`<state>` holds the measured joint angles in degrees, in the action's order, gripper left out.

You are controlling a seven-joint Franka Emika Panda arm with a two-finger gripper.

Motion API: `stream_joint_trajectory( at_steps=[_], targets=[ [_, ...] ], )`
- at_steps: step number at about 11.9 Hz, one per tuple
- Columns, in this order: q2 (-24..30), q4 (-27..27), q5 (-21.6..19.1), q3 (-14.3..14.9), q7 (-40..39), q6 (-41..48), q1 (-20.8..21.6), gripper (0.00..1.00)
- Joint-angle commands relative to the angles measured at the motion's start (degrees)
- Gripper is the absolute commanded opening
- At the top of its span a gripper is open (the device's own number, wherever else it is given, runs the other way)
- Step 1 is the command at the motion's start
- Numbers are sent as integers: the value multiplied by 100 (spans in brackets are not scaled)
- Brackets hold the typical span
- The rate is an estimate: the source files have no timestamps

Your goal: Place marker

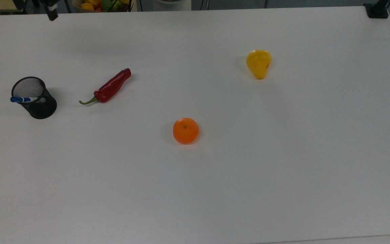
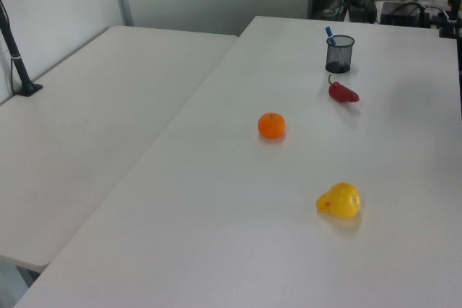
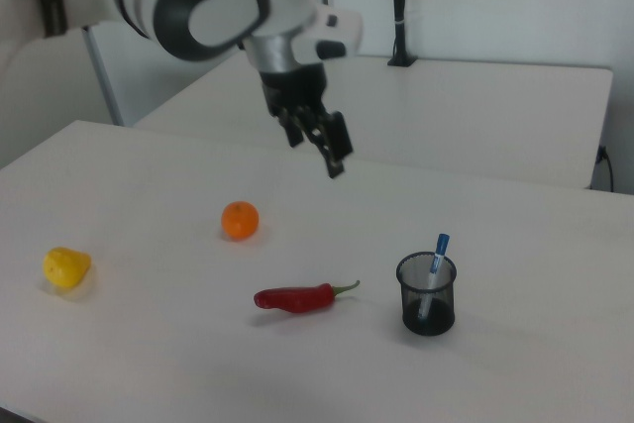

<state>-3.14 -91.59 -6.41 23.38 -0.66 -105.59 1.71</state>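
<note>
We read no writing on the marker (image 3: pixel 434 266); it stands tilted in the black mesh cup (image 3: pixel 426 294), blue cap up. The tool (image 3: pixel 319 144) hangs above the desk (image 3: pixel 149 344), fingers parted, holding nothing. In the top view, its fingertip (image 1: pixel 50 13) is cut off at the far edge.

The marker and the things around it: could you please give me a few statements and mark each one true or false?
1. The marker stands in the black mesh cup. True.
2. The gripper is shut on the marker. False: it is open, empty and raised above the table.
3. The red pepper lies inside the cup. False: it lies on the table beside it.
4. The orange and the yellow pear lie apart. True.
</note>
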Motion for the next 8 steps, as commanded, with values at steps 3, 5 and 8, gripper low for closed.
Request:
stream_joint_trajectory(
  at_steps=[3, 5, 8],
  targets=[
    [481, 255, -1, -1035, 1006, 1135, -83, 100],
    [481, 273, 95, -1605, 1006, 1208, -188, 100],
    [481, 212, 289, -2047, 954, 1269, -206, 100]
  ],
)
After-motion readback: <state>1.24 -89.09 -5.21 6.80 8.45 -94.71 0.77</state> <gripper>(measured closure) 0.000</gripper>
